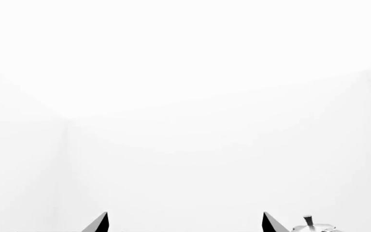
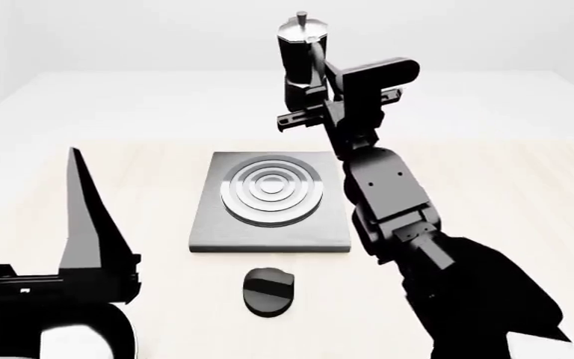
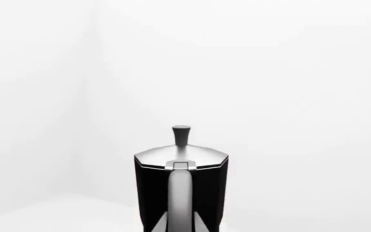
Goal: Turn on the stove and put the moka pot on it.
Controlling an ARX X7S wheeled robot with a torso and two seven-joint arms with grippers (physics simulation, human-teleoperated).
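- My right tool (image 2: 302,93) is raised above the far edge of the stove (image 2: 270,203), and it looks clamped on the moka pot's handle, near its lower end; the fingertips show on either side of the handle.
- The moka pot stands upright in the right tool, handle turned toward the wrist camera, silvery lid and top knob uppermost, clear of the tabletop (image 2: 507,187).
- The ring burner (image 2: 271,188) lies below and nearer than the right tool, with nothing on it.
- The black knob (image 2: 268,290) sits on the tabletop just in front of the stove, between my two arms.
- My left tool (image 1: 185,223) hangs with its fingers (image 2: 87,217) spread apart, holding nothing, left of the stove.
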